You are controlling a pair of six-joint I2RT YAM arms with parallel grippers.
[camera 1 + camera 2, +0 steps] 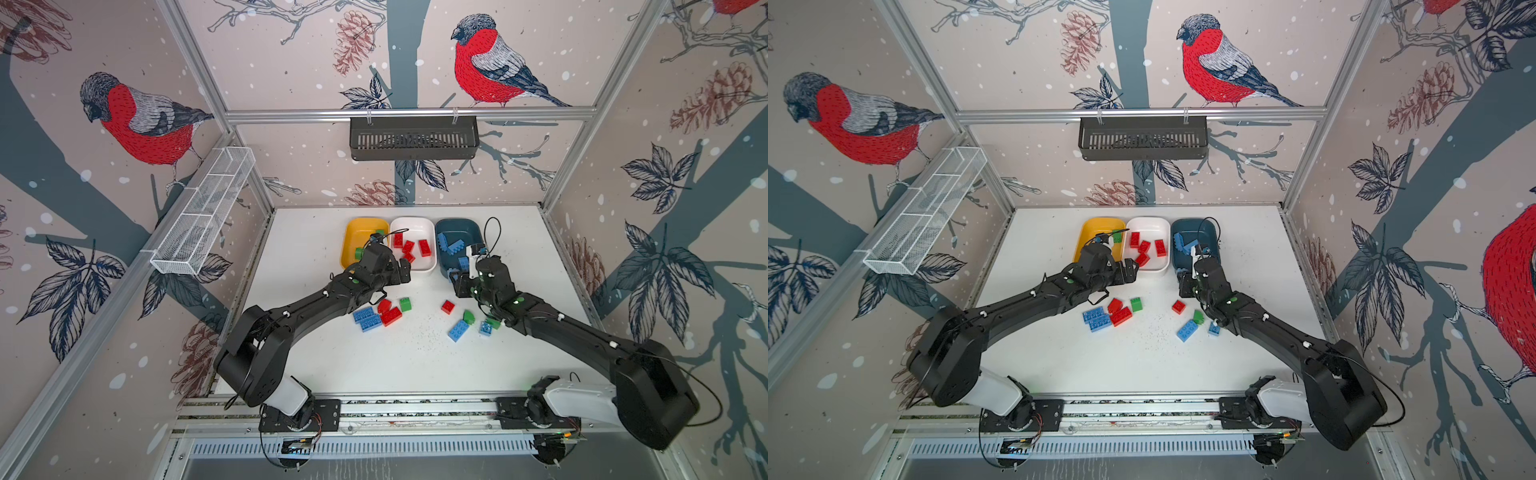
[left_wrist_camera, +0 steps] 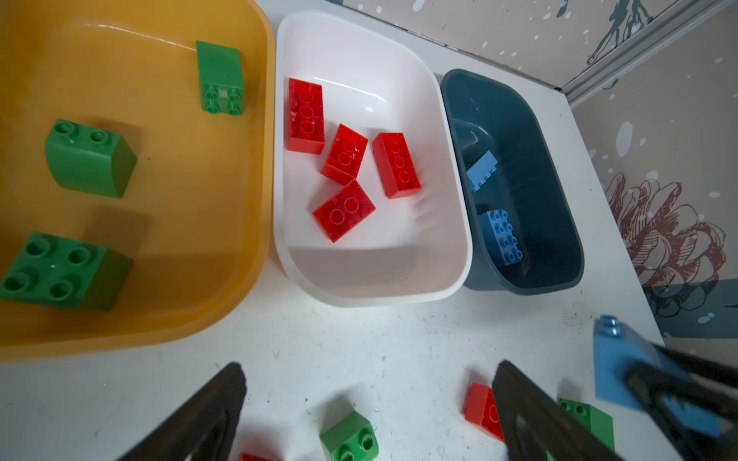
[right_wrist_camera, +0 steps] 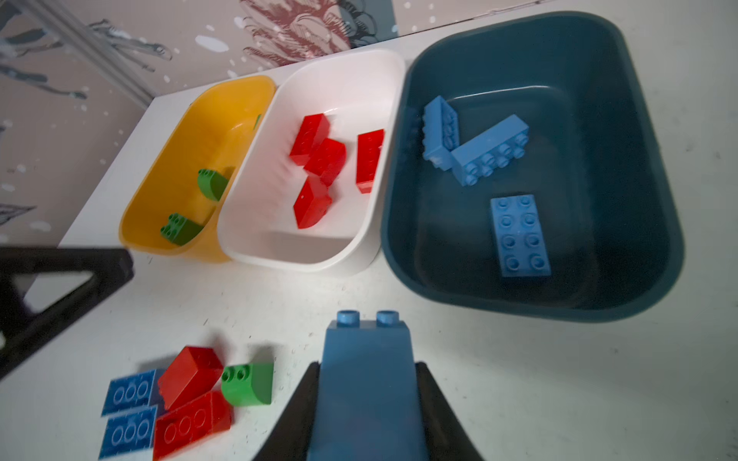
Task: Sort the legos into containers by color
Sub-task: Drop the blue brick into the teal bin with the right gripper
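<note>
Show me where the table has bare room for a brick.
Bare: the wide strip between loose bricks and front rail; the table left of the yellow tub. Crowded: before the tubs, around the left hand and right hand.

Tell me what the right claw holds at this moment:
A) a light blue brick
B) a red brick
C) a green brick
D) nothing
A: in the right wrist view the right claw is clamped on a light blue brick, studs pointing away from the camera, close by the dark blue tub.
</note>
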